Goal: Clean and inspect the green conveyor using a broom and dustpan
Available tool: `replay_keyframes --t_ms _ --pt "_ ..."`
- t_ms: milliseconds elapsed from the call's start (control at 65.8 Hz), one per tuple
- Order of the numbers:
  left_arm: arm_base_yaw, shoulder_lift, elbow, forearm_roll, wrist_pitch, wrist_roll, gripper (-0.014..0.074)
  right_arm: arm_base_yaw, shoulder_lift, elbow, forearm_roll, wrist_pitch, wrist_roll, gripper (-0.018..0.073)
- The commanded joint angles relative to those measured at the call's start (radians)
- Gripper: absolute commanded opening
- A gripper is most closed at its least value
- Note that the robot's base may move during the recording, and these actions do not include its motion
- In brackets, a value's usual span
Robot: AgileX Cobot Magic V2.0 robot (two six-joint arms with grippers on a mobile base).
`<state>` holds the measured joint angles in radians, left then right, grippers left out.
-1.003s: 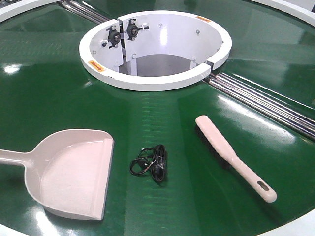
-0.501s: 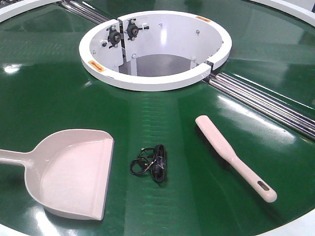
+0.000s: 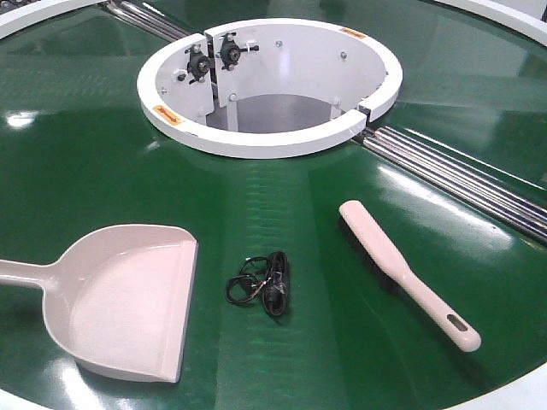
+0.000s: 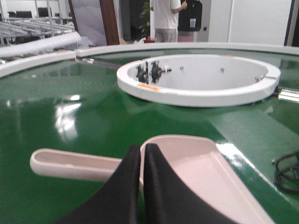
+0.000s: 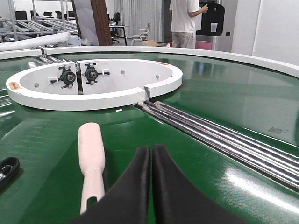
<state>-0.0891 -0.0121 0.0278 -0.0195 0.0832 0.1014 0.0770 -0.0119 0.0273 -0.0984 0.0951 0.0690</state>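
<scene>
The green conveyor (image 3: 102, 162) fills the front view, with a white ring rim (image 3: 256, 141) at its centre and steel rollers (image 3: 461, 179) running right. The beige dustpan (image 3: 128, 299) lies at front left, its handle pointing left. At front right lies the slim beige broom (image 3: 402, 272), slot end nearest the front edge. Neither gripper shows in the front view. In the left wrist view my left gripper (image 4: 142, 149) is shut and empty, just in front of the dustpan (image 4: 201, 172). In the right wrist view my right gripper (image 5: 151, 150) is shut and empty, right of the broom (image 5: 91, 158).
A black coiled cable (image 3: 261, 284) lies on the belt between dustpan and broom. Black bearing fittings (image 3: 214, 55) sit inside the ring. The conveyor's outer white rim (image 5: 243, 57) curves behind, and a person (image 5: 184, 21) stands beyond it.
</scene>
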Motion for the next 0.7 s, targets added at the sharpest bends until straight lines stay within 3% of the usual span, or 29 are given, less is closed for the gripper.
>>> replay_keyframes --t_ms 0,122,243,365,684 --pt "-0.006 -0.014 0.005 -0.004 -0.164 -0.001 -0.0006 -0.006 -0.01 0.004 -0.002 -0.075 -0.011 -0.0009" --pt "-0.006 -0.013 -0.055 -0.004 -0.289 -0.001 -0.0006 -0.006 -0.01 0.004 -0.002 -0.075 -0.011 -0.0009" --pt "-0.006 0.034 -0.169 -0.016 -0.271 -0.002 -0.0006 -0.006 -0.01 0.004 -0.002 -0.075 -0.011 -0.0009" --pt "-0.006 0.17 -0.308 -0.039 -0.144 -0.002 -0.0006 -0.006 -0.01 0.004 -0.002 -0.075 -0.011 -0.0009" --pt "-0.006 0.55 -0.614 -0.039 0.354 -0.002 -0.0006 -0.006 -0.01 0.004 -0.002 -0.075 -0.011 -0.0009"
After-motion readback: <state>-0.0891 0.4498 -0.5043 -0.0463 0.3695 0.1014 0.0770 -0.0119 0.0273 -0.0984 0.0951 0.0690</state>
